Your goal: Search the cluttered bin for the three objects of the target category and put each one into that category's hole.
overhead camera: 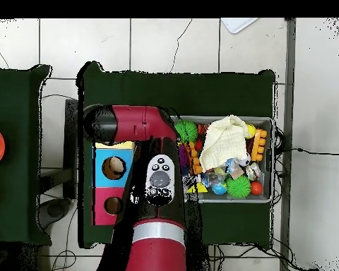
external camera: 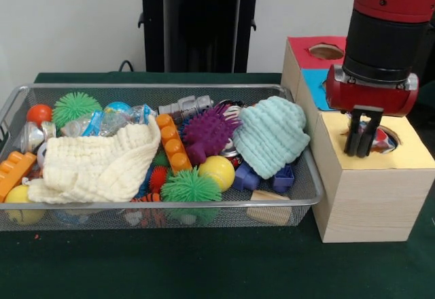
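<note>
My gripper hangs over the round hole in the yellow top of the wooden box, right of the bin. Its fingers stand close together, and a small white dotted cloth piece shows at their tips, in the hole's mouth. The silver wire-mesh bin is full of toys. I cannot make out any other dotted cloth piece in it. In the overhead view the arm hides the gripper and the yellow hole; a strip of the yellow top, the blue and red tops with their holes, and the bin show.
In the bin lie a cream knit cloth, a mint knit cloth, a purple spiky ball, green spiky balls, orange bricks and a yellow ball. The blue-topped hole and the red-topped hole lie behind the yellow one.
</note>
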